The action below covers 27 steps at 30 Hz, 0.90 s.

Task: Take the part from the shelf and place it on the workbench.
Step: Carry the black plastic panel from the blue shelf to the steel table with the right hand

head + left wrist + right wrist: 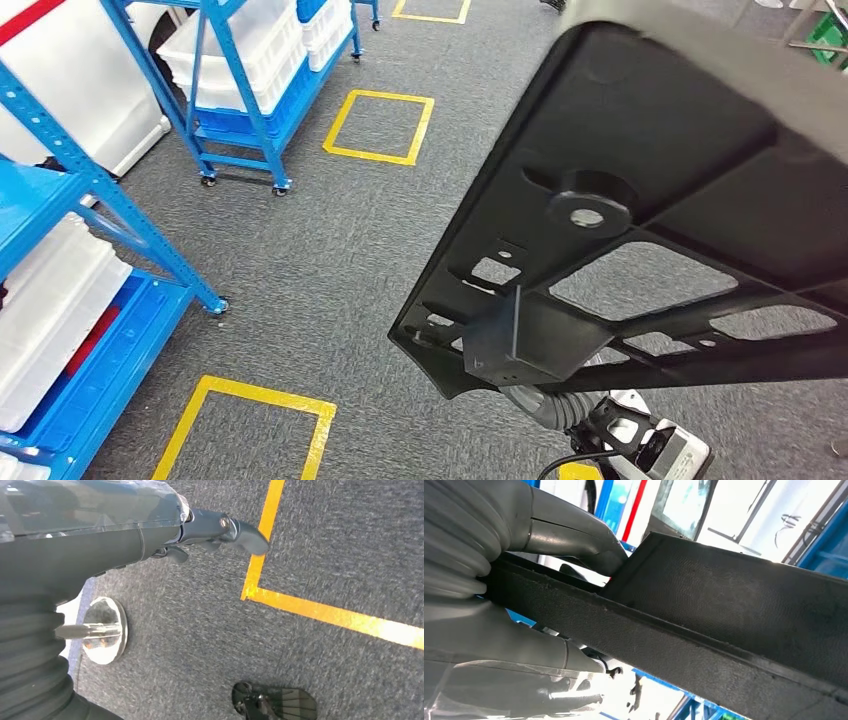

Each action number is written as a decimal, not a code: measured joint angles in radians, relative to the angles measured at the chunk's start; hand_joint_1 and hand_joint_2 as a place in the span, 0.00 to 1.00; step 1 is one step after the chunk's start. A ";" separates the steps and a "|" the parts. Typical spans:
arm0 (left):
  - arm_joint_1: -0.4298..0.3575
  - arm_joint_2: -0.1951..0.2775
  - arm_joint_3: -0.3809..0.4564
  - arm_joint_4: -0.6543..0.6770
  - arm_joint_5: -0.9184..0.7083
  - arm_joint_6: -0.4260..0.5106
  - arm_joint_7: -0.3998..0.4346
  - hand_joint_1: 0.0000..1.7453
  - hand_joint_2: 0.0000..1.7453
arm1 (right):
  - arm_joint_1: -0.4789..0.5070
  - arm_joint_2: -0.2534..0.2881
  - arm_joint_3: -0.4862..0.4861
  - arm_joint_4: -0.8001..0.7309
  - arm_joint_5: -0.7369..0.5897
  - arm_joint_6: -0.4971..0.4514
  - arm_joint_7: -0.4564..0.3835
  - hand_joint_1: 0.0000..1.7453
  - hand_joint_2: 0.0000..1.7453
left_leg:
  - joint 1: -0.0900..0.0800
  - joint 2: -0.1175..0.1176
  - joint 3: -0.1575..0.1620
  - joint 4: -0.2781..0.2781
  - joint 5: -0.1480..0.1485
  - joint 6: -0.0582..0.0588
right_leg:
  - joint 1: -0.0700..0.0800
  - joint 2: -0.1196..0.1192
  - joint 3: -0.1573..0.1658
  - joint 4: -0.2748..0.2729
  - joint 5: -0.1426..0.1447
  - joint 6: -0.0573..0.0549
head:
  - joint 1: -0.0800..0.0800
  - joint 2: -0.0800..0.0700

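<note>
Above the grey carpet (330,250), right robot hand (524,595) clamps the black plastic part's (640,200) edge, carrying it raised; left robot hand (220,530) hangs with fingers extended, holding nothing.

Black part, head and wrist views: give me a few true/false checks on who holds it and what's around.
1. The right robot hand grips the black part at its edge. True.
2. The part rests on a workbench. False: it is held in the air above the grey carpet.
3. The left robot hand holds a white bin. False: it holds nothing and hangs over the carpet by a yellow floor line.
4. Blue shelves with white bins stand at the left of the head view. True.
5. The floor markings are red circles. False: they are yellow squares.
</note>
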<state>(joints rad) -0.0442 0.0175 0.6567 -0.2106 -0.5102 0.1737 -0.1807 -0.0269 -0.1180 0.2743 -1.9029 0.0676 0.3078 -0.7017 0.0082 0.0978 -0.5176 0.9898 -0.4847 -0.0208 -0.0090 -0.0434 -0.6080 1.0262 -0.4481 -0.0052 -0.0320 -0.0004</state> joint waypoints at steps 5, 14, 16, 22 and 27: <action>-0.001 0.000 0.001 0.000 0.001 0.000 0.002 0.00 1.00 | 0.002 0.000 0.000 0.000 0.001 -0.001 0.000 0.97 1.00 | 0.001 0.004 0.002 -0.002 0.000 -0.002 | 0.001 0.004 -0.001 0.000 0.000 -0.002 | 0.000 0.000; 0.005 -0.007 0.023 0.000 0.005 0.010 0.042 0.00 1.00 | -0.009 0.013 0.010 0.004 -0.004 0.027 0.016 0.97 1.00 | 0.005 -0.117 -0.096 0.168 -0.043 0.006 | 0.011 0.114 0.007 -0.007 0.010 -0.035 | 0.000 0.000; 0.005 -0.007 0.027 0.000 0.002 0.012 0.044 0.00 1.00 | -0.008 0.013 0.010 0.003 -0.004 0.026 0.020 0.97 1.00 | 0.001 -0.157 -0.047 0.046 0.010 0.015 | 0.012 0.135 0.004 -0.005 0.011 -0.029 | 0.000 0.000; 0.002 -0.010 0.040 0.000 -0.011 0.026 0.066 0.00 1.00 | 0.005 0.013 0.012 -0.007 0.000 0.024 0.033 0.97 1.00 | -0.001 -0.118 -0.024 -0.010 0.034 0.043 | 0.008 0.109 -0.029 0.045 -0.019 0.004 | 0.000 0.000; 0.008 -0.015 0.041 0.000 -0.022 0.026 0.080 0.00 1.00 | 0.011 0.013 0.017 -0.009 -0.007 0.027 0.053 0.97 1.00 | -0.004 -0.055 -0.026 -0.011 0.034 0.046 | -0.006 0.049 -0.128 0.258 -0.108 0.023 | 0.000 0.000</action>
<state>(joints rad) -0.0358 0.0024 0.6977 -0.2110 -0.5325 0.1999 -0.1011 -0.0163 -0.1049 0.2914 -1.9116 0.0605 0.3345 -0.6492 0.0037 0.0425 -0.5437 0.9789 -0.4510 0.0250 -0.0148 0.0056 -0.7364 1.2841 -0.5558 0.0179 -0.0320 -0.0004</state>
